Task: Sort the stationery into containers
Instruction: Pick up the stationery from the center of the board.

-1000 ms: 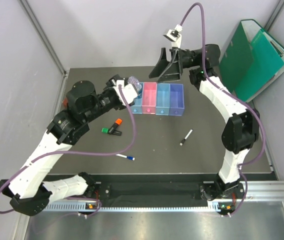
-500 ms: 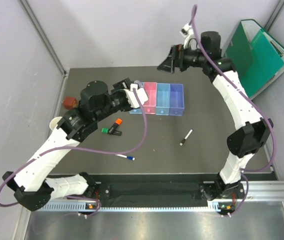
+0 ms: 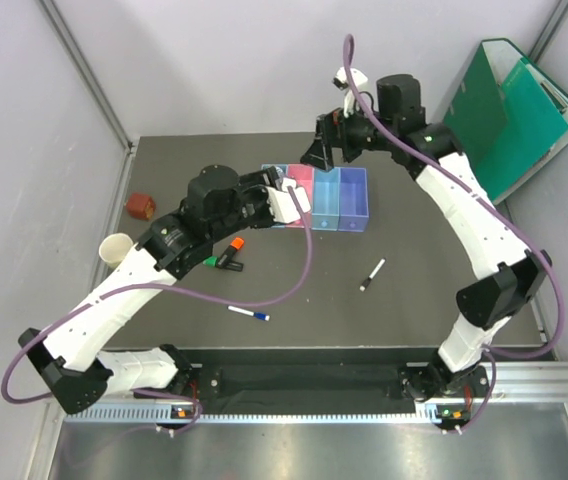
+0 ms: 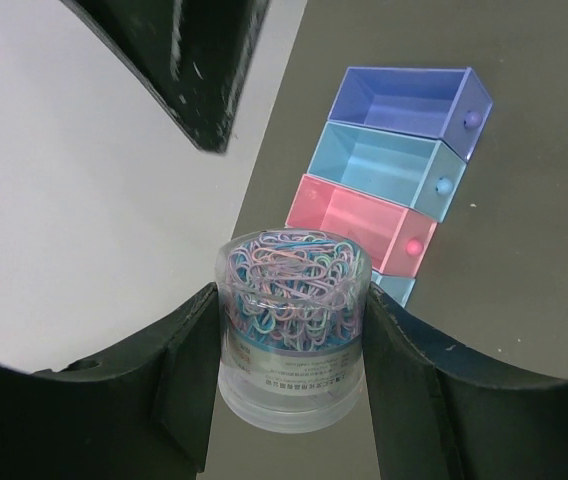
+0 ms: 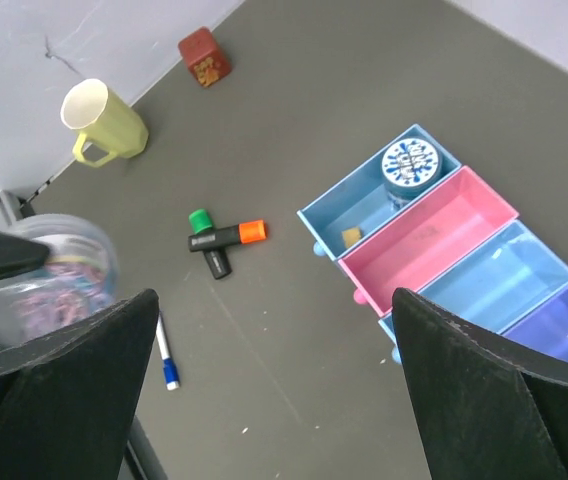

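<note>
My left gripper (image 4: 290, 350) is shut on a clear round tub of pastel paper clips (image 4: 292, 285) and holds it above the table, just left of the joined bins. In the top view it (image 3: 286, 200) covers the row's left end. The bins are purple-blue (image 4: 404, 100), light blue (image 4: 379, 165), pink (image 4: 354, 225) and light blue (image 5: 364, 205); that last one holds a blue tape roll (image 5: 411, 165) and a tan eraser (image 5: 350, 236). My right gripper (image 5: 274, 330) is open and empty, high behind the bins (image 3: 322, 150).
Crossed orange-and-black and green highlighters (image 3: 226, 255), a white pen with blue cap (image 3: 250, 315) and a black-and-white marker (image 3: 371, 275) lie on the dark table. A pale yellow cup (image 3: 116, 248) and a red box (image 3: 141, 205) stand at the left. Green folders (image 3: 509, 110) lean at the back right.
My left gripper has lowered the paper clip tub a little at the bins' left end. My right gripper has turned, still high behind the bins.
</note>
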`<state>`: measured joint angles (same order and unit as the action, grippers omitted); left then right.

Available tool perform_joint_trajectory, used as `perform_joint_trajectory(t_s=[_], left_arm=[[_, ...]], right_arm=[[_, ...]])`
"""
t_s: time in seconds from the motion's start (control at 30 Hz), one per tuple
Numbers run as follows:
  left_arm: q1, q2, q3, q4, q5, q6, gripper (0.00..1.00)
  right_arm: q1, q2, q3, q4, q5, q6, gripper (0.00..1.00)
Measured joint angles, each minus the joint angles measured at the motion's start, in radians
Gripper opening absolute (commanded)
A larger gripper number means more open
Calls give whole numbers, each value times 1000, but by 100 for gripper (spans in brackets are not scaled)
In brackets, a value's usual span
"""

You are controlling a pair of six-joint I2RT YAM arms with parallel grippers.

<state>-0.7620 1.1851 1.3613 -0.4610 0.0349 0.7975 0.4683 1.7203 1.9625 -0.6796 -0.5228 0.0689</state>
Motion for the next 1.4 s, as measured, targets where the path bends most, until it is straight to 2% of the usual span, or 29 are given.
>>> perform_joint_trajectory(t_s=[0.3,0.63,1.4], left_arm=[[0,0,-69,66,-3,13,14],[-2,53,-40,136,2,2,13],[-15,56,-40,185,6,-17,12]], right_arm=[[0,-108,-61,-7,-48,-41,99],[50,-109,-92,-25,-145,-77,99],[90,-109,-93,-32,-209,-95,100]])
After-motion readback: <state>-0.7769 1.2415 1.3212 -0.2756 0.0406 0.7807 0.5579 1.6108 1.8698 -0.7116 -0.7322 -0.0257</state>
